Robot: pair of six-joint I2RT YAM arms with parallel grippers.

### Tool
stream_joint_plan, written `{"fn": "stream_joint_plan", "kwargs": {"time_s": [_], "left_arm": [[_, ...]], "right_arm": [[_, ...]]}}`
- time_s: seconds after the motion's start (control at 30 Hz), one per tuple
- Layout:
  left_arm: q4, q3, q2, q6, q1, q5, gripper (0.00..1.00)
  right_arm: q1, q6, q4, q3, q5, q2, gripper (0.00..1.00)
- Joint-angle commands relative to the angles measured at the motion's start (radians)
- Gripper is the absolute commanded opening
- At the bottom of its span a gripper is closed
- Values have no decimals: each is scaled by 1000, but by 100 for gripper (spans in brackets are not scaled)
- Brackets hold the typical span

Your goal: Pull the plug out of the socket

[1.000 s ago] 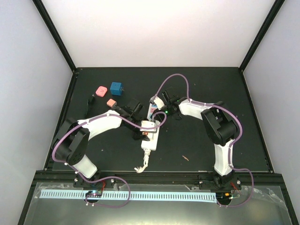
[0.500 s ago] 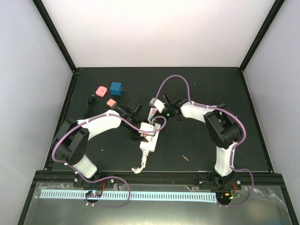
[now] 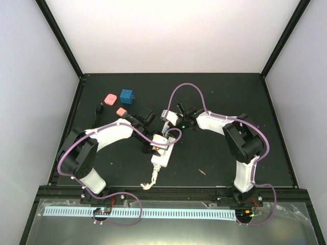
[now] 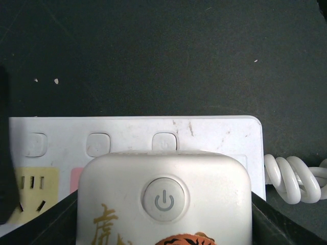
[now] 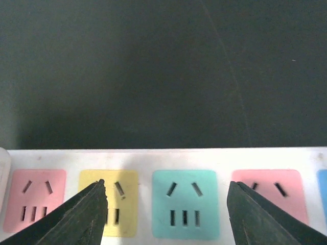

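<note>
The socket (image 3: pixel 164 153) is a long white strip lying on the black mat, with pink, yellow, teal and blue outlets (image 5: pixel 184 204). A white plug (image 4: pixel 163 173) with a round power button and a tiger print sits over the strip's cord end (image 4: pixel 214 135). My left gripper (image 3: pixel 154 143) is shut on it, with dark fingers (image 4: pixel 51 224) flanking both its sides. I cannot see whether its pins are seated. My right gripper (image 3: pixel 169 119) hangs open over the strip's far end. Its fingertips straddle the teal outlet, and the gripper (image 5: pixel 165 184) holds nothing.
A coiled white cord (image 4: pixel 294 176) leaves the strip's near end (image 3: pixel 149 181). On the mat at far left lie a blue cube adapter (image 3: pixel 126 96), two pink adapters (image 3: pixel 109 97) (image 3: pixel 121 112) and a black one (image 3: pixel 98 108). A small reddish scrap (image 3: pixel 203 172) lies near right.
My right gripper has opened and let go of the strip's far end. The strip's near end and cord have shifted slightly toward the near left with my left gripper.
</note>
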Motion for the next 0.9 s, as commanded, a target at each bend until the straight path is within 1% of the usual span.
{"fn": "stream_joint_plan", "kwargs": {"time_s": [0.0,0.07,0.13,0.5,0.73,0.87], "left_arm": [[-15,31,12,45,-2,44,30],[-14,30,13,46,-2,42,30],[-12,28,12,48,-2,38,30],[-14,22,-35,31,-2,21,30],[-6,13,-94,0,4,44,29],[33,-32,-129,-4,5,16,29]], "right_arm": [[51,-73,38,-40,79,-34,69],[54,-68,38,-47,98,-31,73],[53,-70,34,-47,91,-32,74],[59,-38,-49,6,79,-16,74],[71,-12,-88,33,85,23,72],[71,12,-63,13,101,8,73]]}}
